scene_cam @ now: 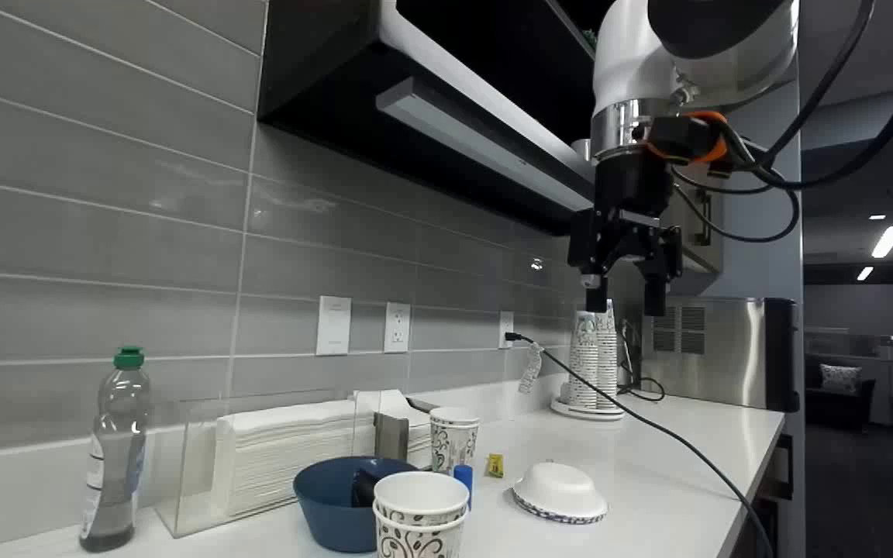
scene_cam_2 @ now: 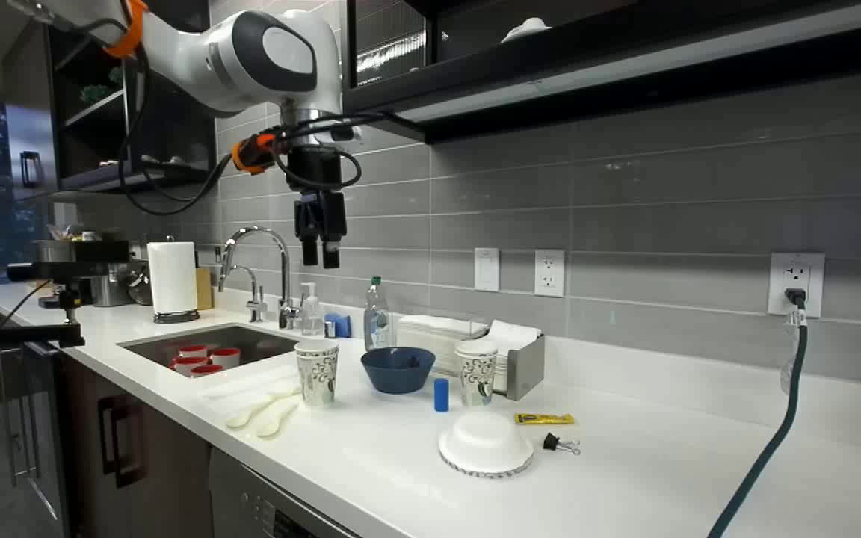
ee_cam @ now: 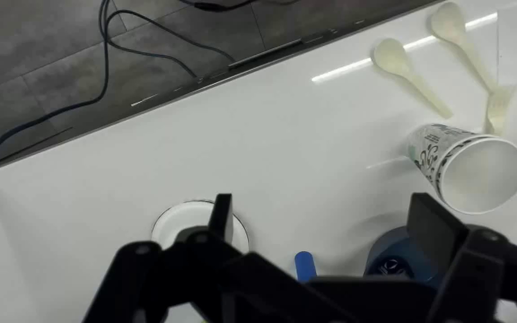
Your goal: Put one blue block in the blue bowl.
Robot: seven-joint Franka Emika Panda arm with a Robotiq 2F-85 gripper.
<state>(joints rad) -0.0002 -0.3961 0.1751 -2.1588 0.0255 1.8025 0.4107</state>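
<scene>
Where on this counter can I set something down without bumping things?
The counter looks bare between the spoons and the overturned white dish, and between the binder clip and the power cord. It's crowded around the blue block, with the blue bowl, a patterned cup and the napkin holder close by.

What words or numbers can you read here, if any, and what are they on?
None that I can read.
Clear bottle: print too small.
Yellow packet: marks too small.
Cord tag: marks blurred.
Wall plate: faint marks, too small.
Dark thing in the blue bowl: pale mark, no readable letters.
Paper cup: small marks, blurred.
Appliance panel: marks too small.
</scene>
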